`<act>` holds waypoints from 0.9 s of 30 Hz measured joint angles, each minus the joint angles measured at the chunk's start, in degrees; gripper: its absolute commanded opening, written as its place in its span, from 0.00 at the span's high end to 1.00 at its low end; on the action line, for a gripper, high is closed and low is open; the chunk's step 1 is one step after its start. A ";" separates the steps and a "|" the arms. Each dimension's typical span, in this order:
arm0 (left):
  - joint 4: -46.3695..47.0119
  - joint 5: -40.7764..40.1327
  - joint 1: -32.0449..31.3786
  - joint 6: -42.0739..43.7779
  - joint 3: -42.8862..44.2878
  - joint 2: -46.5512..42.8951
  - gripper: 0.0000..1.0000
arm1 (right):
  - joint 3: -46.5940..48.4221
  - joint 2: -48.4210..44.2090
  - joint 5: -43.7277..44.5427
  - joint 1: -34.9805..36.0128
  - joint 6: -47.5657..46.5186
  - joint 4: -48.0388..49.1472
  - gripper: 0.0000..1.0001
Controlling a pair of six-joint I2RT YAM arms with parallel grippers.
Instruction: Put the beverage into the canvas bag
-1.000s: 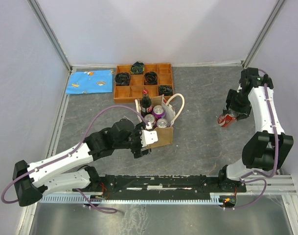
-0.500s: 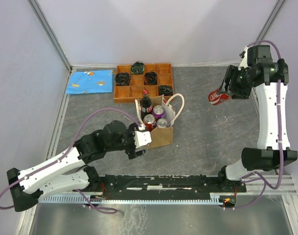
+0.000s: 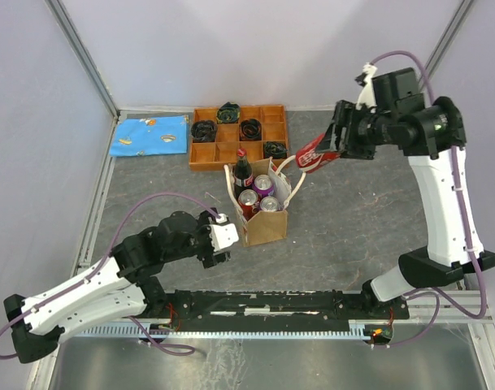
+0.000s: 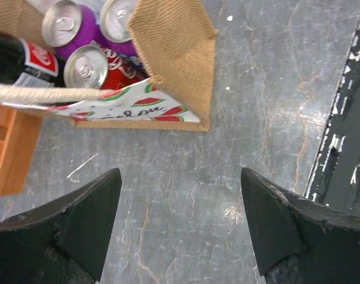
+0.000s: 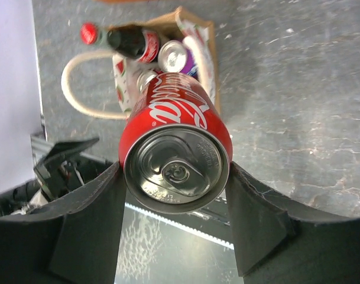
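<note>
Right end effector (image 5: 174,168) grips tilted red can (image 3: 310,154) upper right of canvas bag (image 3: 263,227): upright it, lower between handles (image 3: 301,175); left end effector (image 4: 180,195) gapes empty.

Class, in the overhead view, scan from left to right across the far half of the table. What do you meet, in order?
Blue patterned cloth → wooden divided tray → red can, held in the air. The canvas bag is left out: it overlaps the tray's span.

Canvas bag (image 4: 174,53) top off-frame, L wrist
</note>
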 measured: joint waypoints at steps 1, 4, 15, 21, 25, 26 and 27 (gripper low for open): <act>-0.02 -0.92 0.28 -0.02 -0.22 -0.85 0.12 | -0.20 0.09 0.61 2.29 0.74 0.37 1.00; -0.09 -3.32 1.40 -0.11 -0.39 -2.40 0.12 | -0.98 0.74 1.86 8.74 2.16 1.79 1.00; -0.42 -7.93 7.54 -3.96 -0.39 -4.11 0.12 | -3.45 14.29 8.55 25.73 2.71 9.20 1.00; -0.39 -8.52 8.92 -5.03 -0.39 -4.39 0.12 | -3.45 19.39 10.54 28.17 1.11 10.64 1.00; -0.37 -8.59 9.20 -5.03 -0.39 -4.37 0.12 | -3.48 19.50 11.89 28.57 0.11 10.64 1.00; -0.31 -8.59 9.25 -5.03 -0.39 -4.37 0.12 | -3.56 19.50 12.20 28.63 -0.04 10.69 1.00; -0.28 -8.59 9.22 -5.05 -0.39 -4.37 0.12 | -3.87 19.50 12.50 28.68 -0.24 10.73 1.00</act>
